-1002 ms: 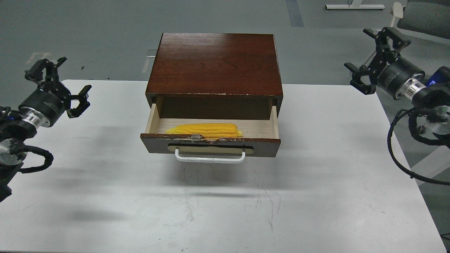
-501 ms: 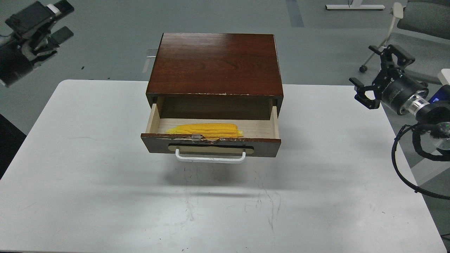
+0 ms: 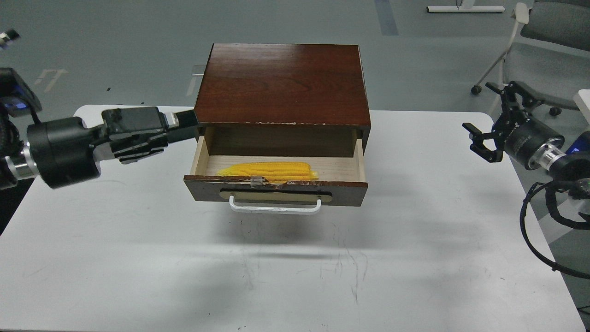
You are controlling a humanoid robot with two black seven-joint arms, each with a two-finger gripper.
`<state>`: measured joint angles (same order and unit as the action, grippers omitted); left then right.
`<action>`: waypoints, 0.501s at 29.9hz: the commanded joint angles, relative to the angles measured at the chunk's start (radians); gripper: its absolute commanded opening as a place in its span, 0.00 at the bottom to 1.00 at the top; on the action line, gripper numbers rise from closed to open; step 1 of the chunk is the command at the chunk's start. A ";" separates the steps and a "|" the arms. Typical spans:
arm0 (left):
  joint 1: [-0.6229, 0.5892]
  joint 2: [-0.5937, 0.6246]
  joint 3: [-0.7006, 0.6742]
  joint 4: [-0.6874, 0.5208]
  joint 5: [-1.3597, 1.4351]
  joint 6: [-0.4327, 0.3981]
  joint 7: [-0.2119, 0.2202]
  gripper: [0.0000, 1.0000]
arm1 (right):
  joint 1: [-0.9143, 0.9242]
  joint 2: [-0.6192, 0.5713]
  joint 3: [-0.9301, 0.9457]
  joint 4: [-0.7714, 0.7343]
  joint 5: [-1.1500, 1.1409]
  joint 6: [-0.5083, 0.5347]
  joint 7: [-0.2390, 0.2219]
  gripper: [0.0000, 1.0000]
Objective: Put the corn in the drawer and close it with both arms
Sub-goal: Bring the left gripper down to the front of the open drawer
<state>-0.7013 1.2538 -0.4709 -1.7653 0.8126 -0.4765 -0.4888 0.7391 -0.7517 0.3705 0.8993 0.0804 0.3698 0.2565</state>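
The drawer (image 3: 341, 190) of the dark wooden cabinet (image 3: 281, 83) stands pulled open in the middle of the white table (image 3: 138, 258). The yellow corn (image 3: 267, 171) lies lengthwise inside it, just behind the chipped front edge. The white bar handle (image 3: 275, 208) is free. My left gripper (image 3: 182, 127) reaches in level from the left with its fingers together, and its tip is at the cabinet's front left corner, above the drawer's left wall. My right gripper (image 3: 491, 117) is open and empty over the table's right edge, well away from the cabinet.
A grey office chair (image 3: 548, 23) stands on the floor at the back right, behind my right arm. Loose black cable (image 3: 530, 226) hangs from my right arm past the table's right edge. Bare table top lies in front of the drawer.
My left arm swung from the far left up out of the way, then down and right to the cabinet's front left corner, fingers now together. My right gripper drifted down and slightly right. Drawer and corn unmoved.
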 commanded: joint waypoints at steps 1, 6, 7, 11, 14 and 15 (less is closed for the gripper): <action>0.003 -0.030 0.011 0.000 0.003 -0.012 0.000 0.00 | -0.004 -0.005 -0.010 -0.003 -0.008 0.000 0.000 0.97; 0.017 -0.073 0.077 0.000 0.092 -0.012 0.000 0.00 | -0.024 0.000 -0.016 -0.002 -0.010 0.001 0.000 0.97; 0.020 -0.074 0.089 0.000 0.092 -0.012 0.000 0.00 | -0.024 0.003 -0.016 -0.003 -0.011 0.000 0.000 0.97; 0.057 -0.117 0.109 0.000 0.144 -0.012 0.000 0.00 | -0.026 0.009 -0.018 -0.017 -0.013 -0.002 0.000 0.97; 0.081 -0.183 0.112 0.000 0.282 -0.012 0.000 0.00 | -0.029 0.009 -0.018 -0.026 -0.014 -0.002 0.000 0.97; 0.089 -0.198 0.114 0.000 0.314 -0.012 0.000 0.00 | -0.029 0.009 -0.018 -0.026 -0.014 -0.002 0.000 0.97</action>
<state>-0.6365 1.1112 -0.3622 -1.7655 1.0155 -0.4888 -0.4888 0.7108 -0.7429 0.3530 0.8781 0.0667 0.3687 0.2562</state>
